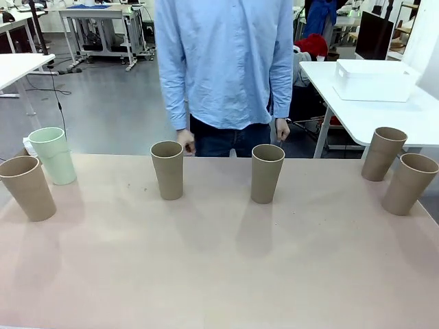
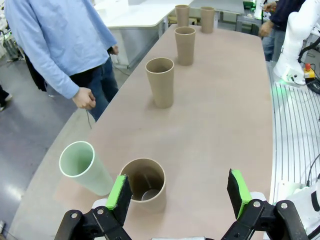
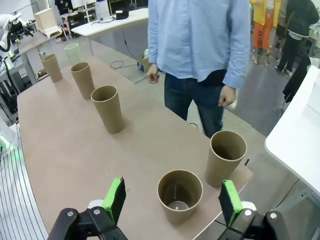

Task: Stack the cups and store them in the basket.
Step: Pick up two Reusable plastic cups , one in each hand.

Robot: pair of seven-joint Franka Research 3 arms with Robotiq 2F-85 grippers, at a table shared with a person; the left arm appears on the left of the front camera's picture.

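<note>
Kraft-brown cups (image 1: 168,170): five, tapered matte paper, upright on dull beige tabletop (image 1: 219,274); mint cup (image 1: 53,155) at 10 o'clock. Basket (image 1: 374,81): smooth white plastic, on side table (image 1: 411,116), 1 o'clock. Left gripper (image 2: 179,192): spread, empty, brown cup (image 2: 144,182) framed between pads, nearer the left one. Right gripper (image 3: 172,200): spread, empty, another brown cup (image 3: 180,195) framed between pads.

Five brown cups (image 1: 168,169), mint cup (image 1: 53,155), person (image 1: 226,62) behind

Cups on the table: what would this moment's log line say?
five brown paper cups, one mint-green cup: upright, unstacked | left end effector: open, empty | right end effector: open, empty
</note>
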